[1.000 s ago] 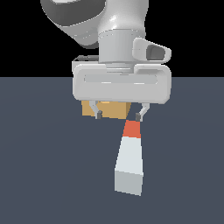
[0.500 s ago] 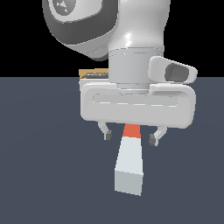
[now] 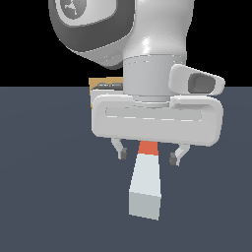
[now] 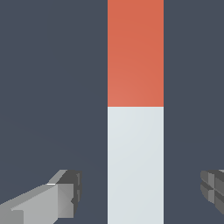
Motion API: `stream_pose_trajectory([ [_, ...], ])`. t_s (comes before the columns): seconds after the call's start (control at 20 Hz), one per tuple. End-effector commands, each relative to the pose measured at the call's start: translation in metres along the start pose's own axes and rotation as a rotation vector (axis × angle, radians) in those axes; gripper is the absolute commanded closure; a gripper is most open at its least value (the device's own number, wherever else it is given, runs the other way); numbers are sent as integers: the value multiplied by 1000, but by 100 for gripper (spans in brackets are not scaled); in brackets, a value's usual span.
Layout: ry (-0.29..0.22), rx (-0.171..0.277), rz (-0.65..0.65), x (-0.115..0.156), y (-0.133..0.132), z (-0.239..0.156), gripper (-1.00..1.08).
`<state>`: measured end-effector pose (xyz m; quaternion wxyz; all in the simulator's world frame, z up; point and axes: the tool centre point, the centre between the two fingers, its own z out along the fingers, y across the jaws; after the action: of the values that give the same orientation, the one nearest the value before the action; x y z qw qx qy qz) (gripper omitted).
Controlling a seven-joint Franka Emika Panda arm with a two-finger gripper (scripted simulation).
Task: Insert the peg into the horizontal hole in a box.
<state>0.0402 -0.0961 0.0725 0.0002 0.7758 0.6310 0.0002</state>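
The peg [image 3: 146, 184] lies flat on the dark floor, pale grey-white with its red-orange end pointing away from the exterior camera. In the wrist view the peg [image 4: 135, 131] runs straight between the fingers. My gripper [image 3: 147, 156] is open and hangs over the peg near the join of red and white, one fingertip [image 3: 123, 153] on each side, not touching it. Only a tan corner of the box [image 3: 105, 81] shows behind the arm. The hole is hidden.
The arm's large white hand and wrist [image 3: 156, 120] fill the middle of the exterior view and cover most of the box. Dark floor [image 3: 49, 187] surrounds the peg.
The gripper has come forward from the box toward the exterior camera and dropped lower, so its open fingers now straddle the peg. The peg has not moved.
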Motion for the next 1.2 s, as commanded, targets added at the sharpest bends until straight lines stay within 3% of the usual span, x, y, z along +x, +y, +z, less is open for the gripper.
stream_pose_trajectory([
  [0.0,0,1,0,0,0,3,-92],
  [0.45,0,1,0,0,-2,43,-92],
  [0.75,0,1,-1,1,0,49,-92],
  [0.8,0,1,-1,1,0,49,108],
  [1.15,0,1,-1,1,0,49,108],
])
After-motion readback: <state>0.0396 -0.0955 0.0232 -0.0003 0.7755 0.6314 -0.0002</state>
